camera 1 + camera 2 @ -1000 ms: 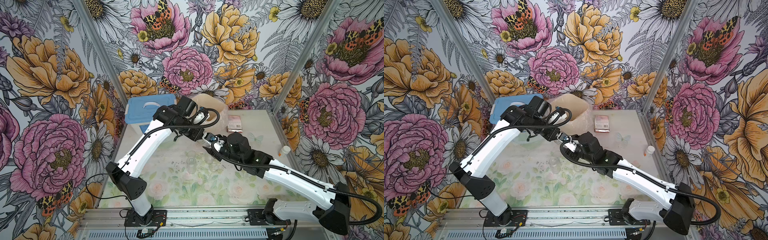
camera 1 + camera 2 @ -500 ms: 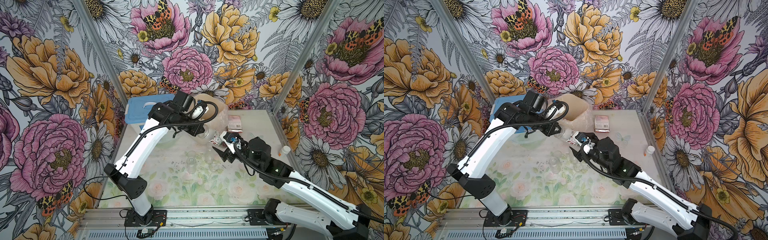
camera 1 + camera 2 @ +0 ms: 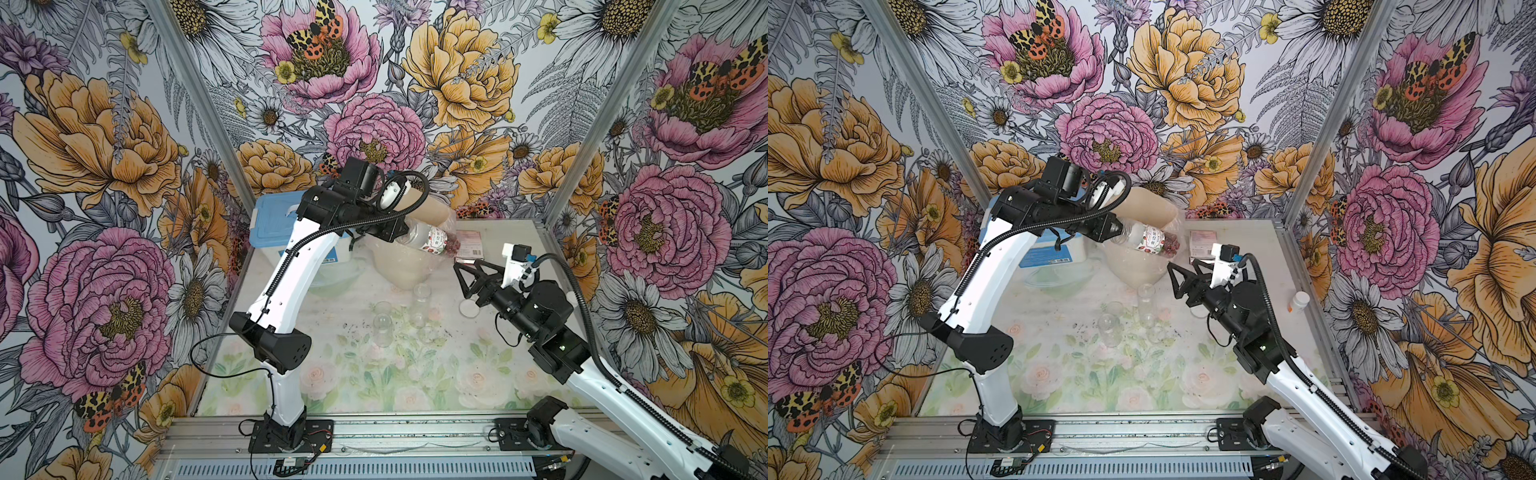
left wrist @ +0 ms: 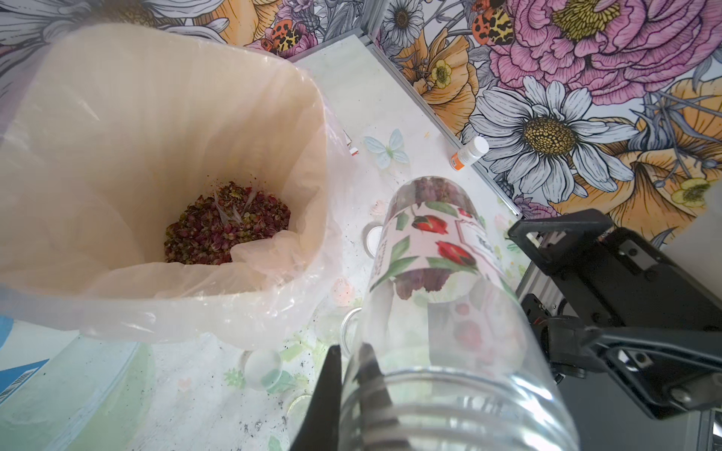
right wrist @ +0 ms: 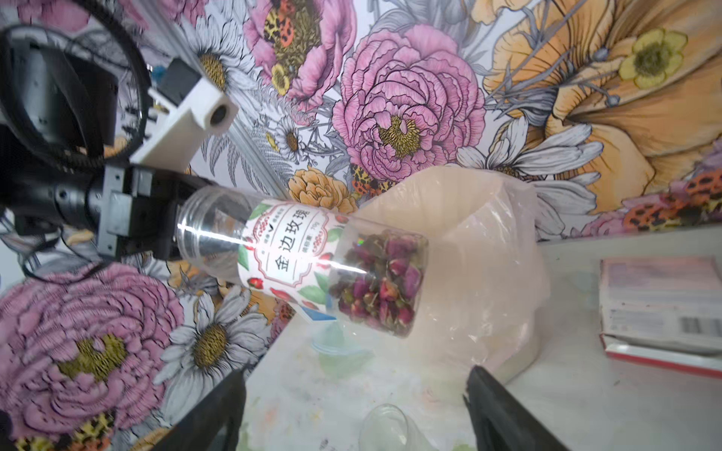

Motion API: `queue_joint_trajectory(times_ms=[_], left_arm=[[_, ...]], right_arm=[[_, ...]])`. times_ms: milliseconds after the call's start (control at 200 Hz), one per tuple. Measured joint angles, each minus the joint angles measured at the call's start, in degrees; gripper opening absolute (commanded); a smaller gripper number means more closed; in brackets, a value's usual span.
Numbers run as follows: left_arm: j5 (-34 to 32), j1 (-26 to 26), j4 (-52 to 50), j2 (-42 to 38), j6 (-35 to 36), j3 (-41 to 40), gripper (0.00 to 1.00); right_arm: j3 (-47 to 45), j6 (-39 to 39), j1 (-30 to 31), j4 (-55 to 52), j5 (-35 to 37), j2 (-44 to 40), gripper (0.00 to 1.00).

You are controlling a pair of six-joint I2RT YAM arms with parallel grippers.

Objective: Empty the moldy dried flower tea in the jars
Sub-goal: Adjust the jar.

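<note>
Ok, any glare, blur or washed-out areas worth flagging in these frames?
Right wrist view: a glare streak crosses the labelled jar. Left wrist view: that jar's near end is blurred, the bin liner washed out. Both top views: sharp, evenly lit.

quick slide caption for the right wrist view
Left gripper holds the labelled jar by its mouth, dried rose buds at its base, beside the lined bin; right gripper open.

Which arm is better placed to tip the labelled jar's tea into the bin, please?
Left: the left end effector grips the labelled jar by its neck beside the bin; the right end effector is open and empty.
</note>
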Motion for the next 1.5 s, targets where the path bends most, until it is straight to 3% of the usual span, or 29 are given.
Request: queue_joint_trajectory(times_ms=[245,540,975,1501], left_arm=[[1.0,0.2,-0.1,5.3,-1.7,5.2,0.0],[4.1,0.2,0.0,8.7,-4.8,12.5,0.0],[4.9,-1.6,0.9,10.4,-7.5,13.0,0.0],[7.0,-2.2,3.8,11.7,-9.4,14.7,0.0]], right_arm=[[0.0,28.3,0.0,6.4,9.2,3.0,0.88],[0.0,45.3,0.0,11.7,15.1,8.6,0.91],[0.0,53.9,0.0,19.7,19.3,13.4,0.91],[3.1,56.8,0.0,27.4,20.8,20.3,0.91]])
